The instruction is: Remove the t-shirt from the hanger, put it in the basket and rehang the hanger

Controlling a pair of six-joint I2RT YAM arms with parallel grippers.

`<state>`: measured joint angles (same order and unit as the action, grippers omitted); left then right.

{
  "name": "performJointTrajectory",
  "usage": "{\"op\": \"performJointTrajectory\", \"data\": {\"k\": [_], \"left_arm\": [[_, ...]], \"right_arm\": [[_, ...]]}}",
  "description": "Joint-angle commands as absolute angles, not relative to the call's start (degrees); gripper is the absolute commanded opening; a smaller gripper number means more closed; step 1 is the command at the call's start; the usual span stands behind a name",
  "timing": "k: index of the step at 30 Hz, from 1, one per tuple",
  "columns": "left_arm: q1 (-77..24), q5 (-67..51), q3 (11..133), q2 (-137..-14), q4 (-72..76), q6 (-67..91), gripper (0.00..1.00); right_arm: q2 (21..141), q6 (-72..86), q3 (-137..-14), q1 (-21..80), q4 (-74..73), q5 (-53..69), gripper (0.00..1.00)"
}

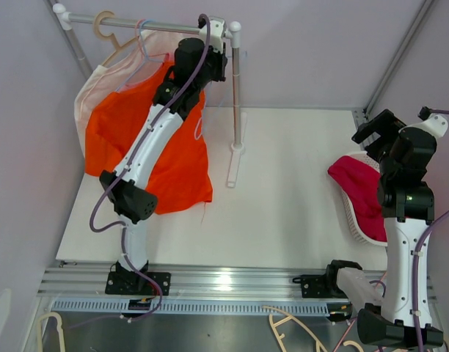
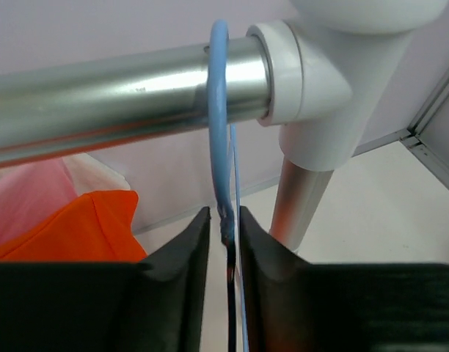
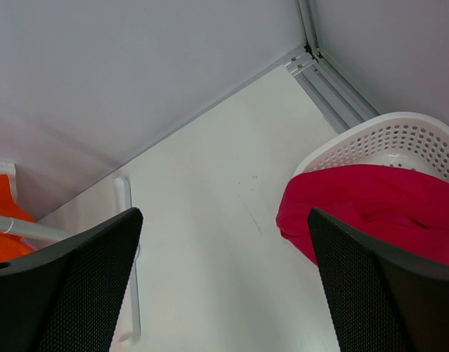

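Bench [image 1: 283,213]: white, with a garment rack standing at its far left. Rack rail [image 1: 144,24] is horizontal, carried on an upright post [image 1: 237,95].

An orange t-shirt [image 1: 111,139] hangs from the rail on a blue hanger [image 1: 145,45]. Behind it, a pale pink garment [image 1: 87,99] hangs on a cream hanger [image 1: 106,28].

Left arm reaches up across the t-shirt. The left claw [image 1: 212,37] is at the rail's right end; its grip cannot be read from here.

Right claw [image 1: 378,132] hangs above a white basket [image 1: 354,216] at the bench's right edge. A crimson cloth [image 1: 360,183] lies draped over the basket.
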<state>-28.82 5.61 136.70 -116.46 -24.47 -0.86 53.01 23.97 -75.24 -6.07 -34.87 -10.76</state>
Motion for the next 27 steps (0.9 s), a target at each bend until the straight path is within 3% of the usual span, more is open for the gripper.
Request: {"op": "performJointTrajectory", "data": {"k": [1, 2, 3, 5, 9, 11, 15, 23, 27], "left_arm": [[-29.18, 3.08, 135.98, -109.02, -24.71, 1.41, 0.29], [-29.09, 2.90, 133.18, -107.24, -23.91, 1.32, 0.37], [-29.18, 2.90, 132.28, -105.49, -22.60, 0.97, 0.53], [-29.00, 3.95, 131.58, -101.09, -22.33, 0.62, 0.61], [-27.08, 4.49, 129.22, -94.76, -24.25, 1.14, 0.94], [-23.13, 2.82, 124.12, -90.03, -23.65, 3.24, 1.00], [-10.49, -10.08, 116.29, -85.96, -22.24, 12.82, 1.00], [-3.79, -16.43, 116.36, -89.91, -25.31, 8.17, 0.96], [-0.89, -21.71, 121.45, -95.08, -27.67, 11.50, 0.81]], "right_arm": [[52.38, 24.87, -74.80, -5.45, -33.66, -9.23, 1.00], [52.38, 24.87, -74.62, -5.36, -33.66, -9.14, 0.99], [52.38, 24.96, -74.53, -5.01, -33.84, -8.88, 0.99], [52.38, 24.96, -74.53, -4.75, -34.01, -8.18, 1.00], [51.94, 24.43, -74.36, -4.22, -34.63, -8.35, 1.00], [51.77, 23.82, -74.36, -4.22, -34.80, -8.18, 1.00], [52.12, 22.77, -74.18, -4.13, -34.98, -6.77, 1.00], [53.00, 22.24, -74.62, -4.04, -33.40, -4.66, 0.99], [53.87, 22.24, -75.50, -3.96, -33.49, -3.78, 0.99]]}}
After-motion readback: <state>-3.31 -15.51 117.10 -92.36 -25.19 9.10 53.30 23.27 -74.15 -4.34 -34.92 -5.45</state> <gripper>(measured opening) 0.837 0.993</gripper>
